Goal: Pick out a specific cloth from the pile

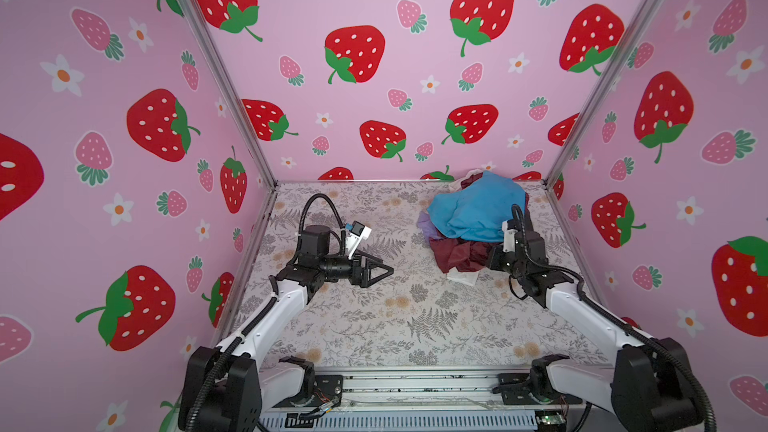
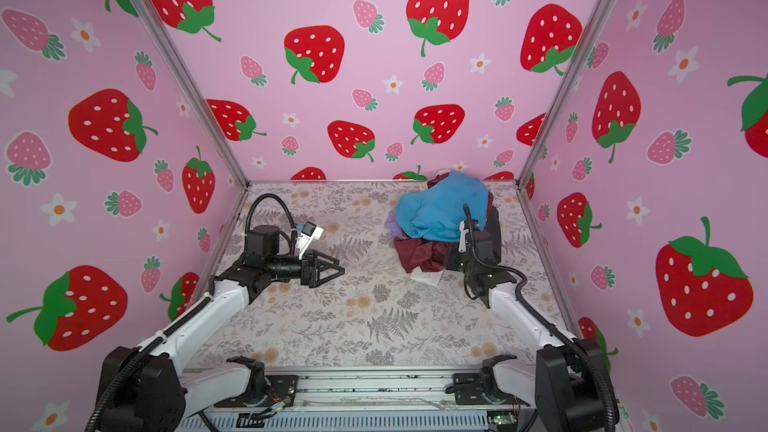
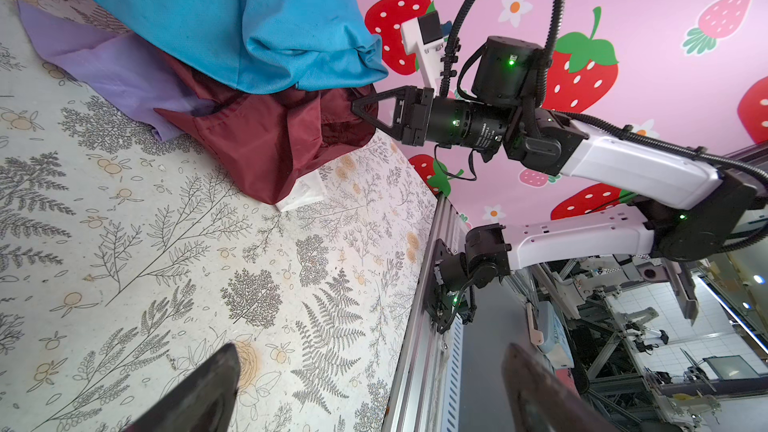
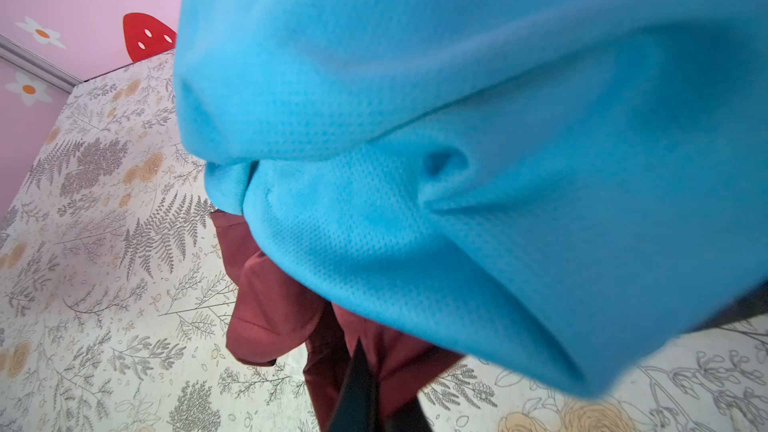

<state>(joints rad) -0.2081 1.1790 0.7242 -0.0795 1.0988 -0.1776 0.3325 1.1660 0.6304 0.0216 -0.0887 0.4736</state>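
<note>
Left wrist view tells most: the right gripper [image 3: 360, 110] is pinched closed at the front of the pile [image 1: 473, 218], seemingly on a fold of the maroon cloth [image 3: 266, 147], which lies under the blue cloth [image 4: 457, 118]. The grasp looks made; pulling it free is left. Right wrist view shows mostly blue. The left gripper [image 1: 384, 271] hangs wide apart, well away.

My left arm [image 1: 270, 317] stretches low on the left of both top views, wrist level, the left gripper [image 1: 388, 271] with fingers [image 3: 199, 392] spread wide. My right arm [image 1: 582, 309] bends inward, the right gripper [image 3: 360, 108] pinched onto the cloth [image 3: 266, 139].
</note>
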